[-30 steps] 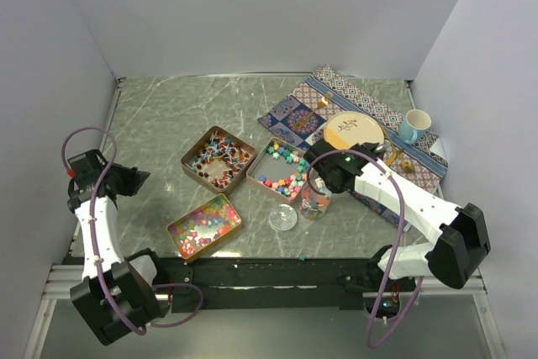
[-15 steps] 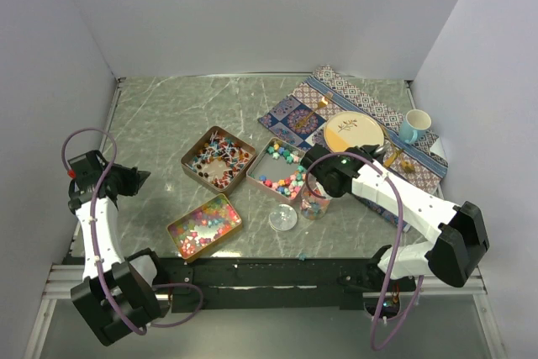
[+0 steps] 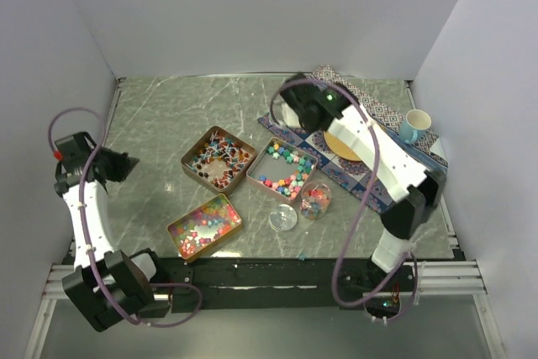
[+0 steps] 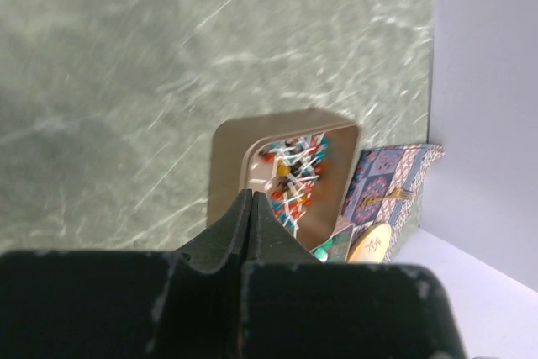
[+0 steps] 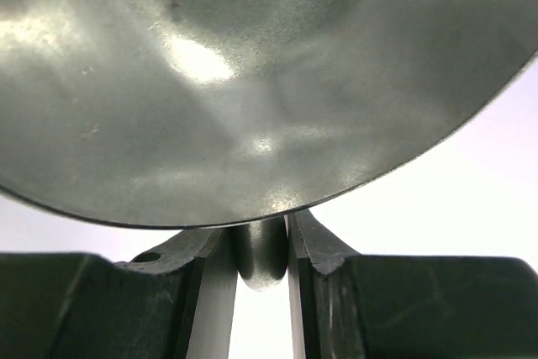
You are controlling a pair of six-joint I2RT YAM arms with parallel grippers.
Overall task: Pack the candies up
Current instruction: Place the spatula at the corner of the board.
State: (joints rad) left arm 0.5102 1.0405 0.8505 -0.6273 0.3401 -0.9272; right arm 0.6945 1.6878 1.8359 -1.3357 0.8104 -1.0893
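We judge candies [image 3: 284,171] light, hard, rolling: scoop, not pinch. Right gripper [image 5: 261,240] clamps neck of metal spoon [image 5: 218,81]; left gripper [image 4: 250,201] closed, empty, near left edge of desk [image 3: 168,115].

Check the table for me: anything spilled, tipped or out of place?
No clear spill. The tins and jar sit upright, the lid flat beside the jar. One tiny greenish speck lies by the front edge of the table, too small to identify.
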